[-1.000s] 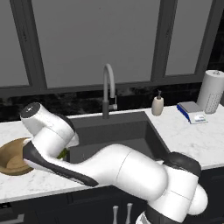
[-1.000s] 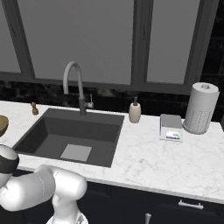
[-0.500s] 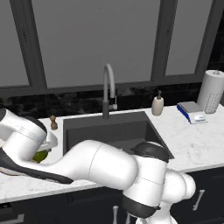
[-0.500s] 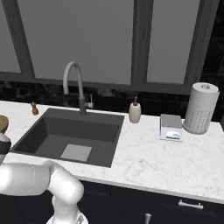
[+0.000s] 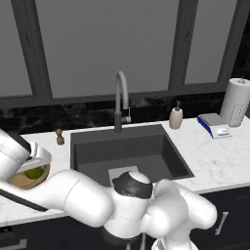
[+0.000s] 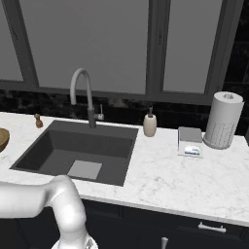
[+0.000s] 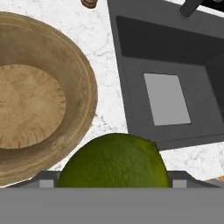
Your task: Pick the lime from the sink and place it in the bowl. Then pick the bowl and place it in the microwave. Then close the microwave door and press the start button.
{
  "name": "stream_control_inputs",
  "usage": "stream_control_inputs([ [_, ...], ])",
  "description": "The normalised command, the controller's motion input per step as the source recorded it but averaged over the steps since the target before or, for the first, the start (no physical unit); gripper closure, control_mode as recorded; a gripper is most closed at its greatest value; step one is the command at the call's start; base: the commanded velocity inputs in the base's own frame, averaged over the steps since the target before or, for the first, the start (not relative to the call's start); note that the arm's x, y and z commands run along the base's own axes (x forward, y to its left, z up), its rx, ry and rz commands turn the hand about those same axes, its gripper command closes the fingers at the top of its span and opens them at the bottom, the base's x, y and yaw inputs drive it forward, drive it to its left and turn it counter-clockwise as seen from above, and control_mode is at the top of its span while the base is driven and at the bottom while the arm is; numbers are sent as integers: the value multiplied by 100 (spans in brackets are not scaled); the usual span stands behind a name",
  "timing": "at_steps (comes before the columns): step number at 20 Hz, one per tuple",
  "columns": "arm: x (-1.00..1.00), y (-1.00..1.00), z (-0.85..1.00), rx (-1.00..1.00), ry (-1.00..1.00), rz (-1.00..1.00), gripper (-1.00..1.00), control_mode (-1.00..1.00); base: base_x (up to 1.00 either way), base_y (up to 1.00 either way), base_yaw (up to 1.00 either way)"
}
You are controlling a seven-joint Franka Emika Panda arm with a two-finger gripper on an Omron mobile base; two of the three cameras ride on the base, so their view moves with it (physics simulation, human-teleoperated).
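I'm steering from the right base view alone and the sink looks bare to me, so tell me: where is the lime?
Observer: The lime sits in the pincer, close up in the hand view.
Operator: Is it over the bowl?
Observer: Yes. In the left base view it hangs just above the bowl, left of the sink.
Operator: Is anything in the bowl already?
Observer: No. The hand view shows its inside bare.

Marble counter (image 6: 165, 177) (white-veined), dark-framed windows (image 6: 87, 44)
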Motion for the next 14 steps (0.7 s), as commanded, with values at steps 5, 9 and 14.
stream_control_inputs([
  [5, 34, 0, -36, 10, 3, 0, 100, -100, 0, 0, 0],
  [9, 58, 9, -30, 18, 12, 0, 100, -100, 0, 0, 0],
  [14, 47, 3, -43, 17, 6, 0, 100, -100, 0, 0, 0],
])
